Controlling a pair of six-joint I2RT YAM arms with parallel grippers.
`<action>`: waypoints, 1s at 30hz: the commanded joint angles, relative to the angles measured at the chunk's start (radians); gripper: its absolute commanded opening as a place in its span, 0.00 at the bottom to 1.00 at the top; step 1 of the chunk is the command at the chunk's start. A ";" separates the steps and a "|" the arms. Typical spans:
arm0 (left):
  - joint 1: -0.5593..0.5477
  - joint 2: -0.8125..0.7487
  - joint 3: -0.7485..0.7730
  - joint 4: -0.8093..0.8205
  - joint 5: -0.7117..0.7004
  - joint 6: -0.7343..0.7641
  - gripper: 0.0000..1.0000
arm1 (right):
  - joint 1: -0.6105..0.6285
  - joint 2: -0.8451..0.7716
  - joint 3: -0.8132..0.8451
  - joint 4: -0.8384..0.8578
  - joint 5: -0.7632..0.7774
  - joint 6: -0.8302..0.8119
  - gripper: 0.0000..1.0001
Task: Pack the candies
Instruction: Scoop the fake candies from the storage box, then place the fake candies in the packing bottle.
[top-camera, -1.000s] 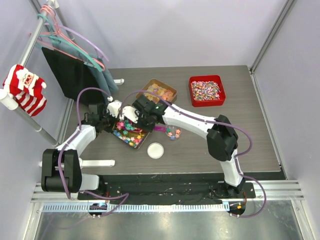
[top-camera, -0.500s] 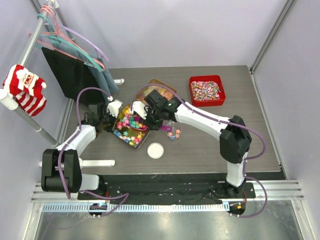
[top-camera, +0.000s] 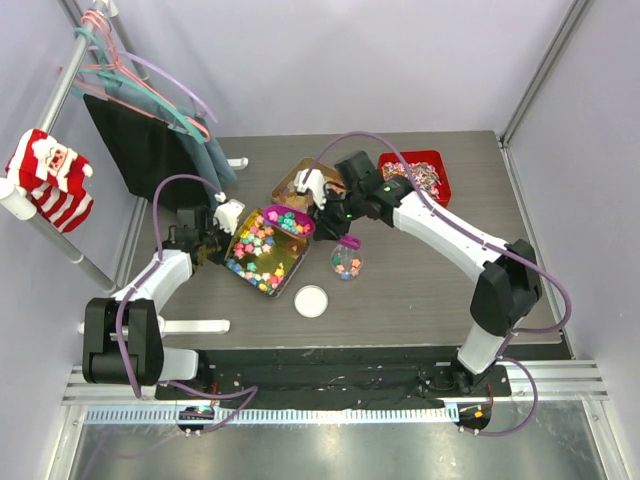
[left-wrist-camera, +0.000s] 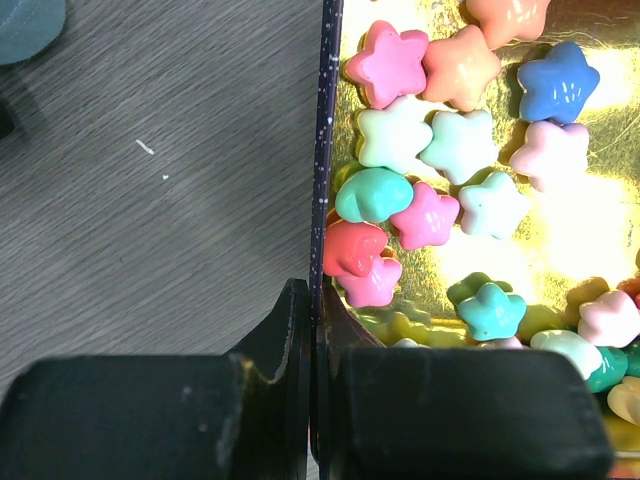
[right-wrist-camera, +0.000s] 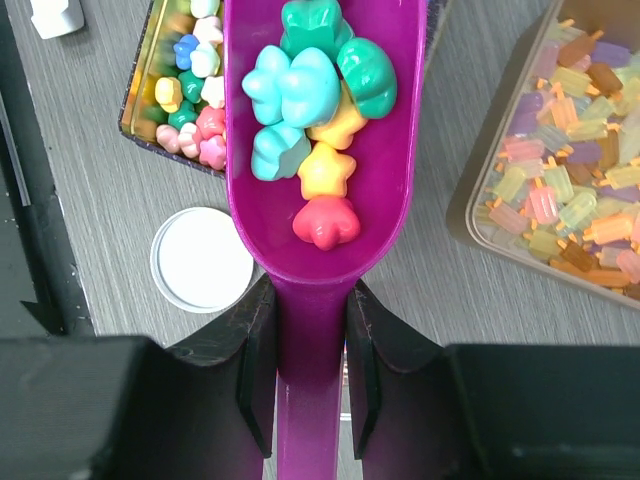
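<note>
Star-shaped candies in mixed bright colours fill a gold tray. My left gripper is shut on the tray's left rim, gripper, with candies just inside it. My right gripper is shut on the handle of a purple scoop. The scoop is held above the tray's far right corner, gripper, and carries several candies. A small clear jar with a few candies stands right of the tray.
A white lid lies in front of the tray, also in the right wrist view. A tub of pale gummy pieces sits behind the tray. A red tray of speckled sweets is at the back right. Hangers and clothes hang at the left.
My right gripper has lifted the scoop out of the tray and swung it back and to the right, loaded with candies. The left gripper has kept its hold on the rim.
</note>
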 joint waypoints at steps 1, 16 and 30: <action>-0.001 -0.027 0.025 0.086 0.043 -0.024 0.00 | -0.038 -0.098 -0.029 0.081 -0.089 0.014 0.01; -0.001 -0.029 0.022 0.090 0.055 -0.024 0.00 | -0.085 -0.323 -0.223 -0.160 0.233 -0.261 0.01; -0.002 -0.041 0.021 0.087 0.046 -0.027 0.00 | -0.081 -0.309 -0.265 -0.301 0.561 -0.334 0.01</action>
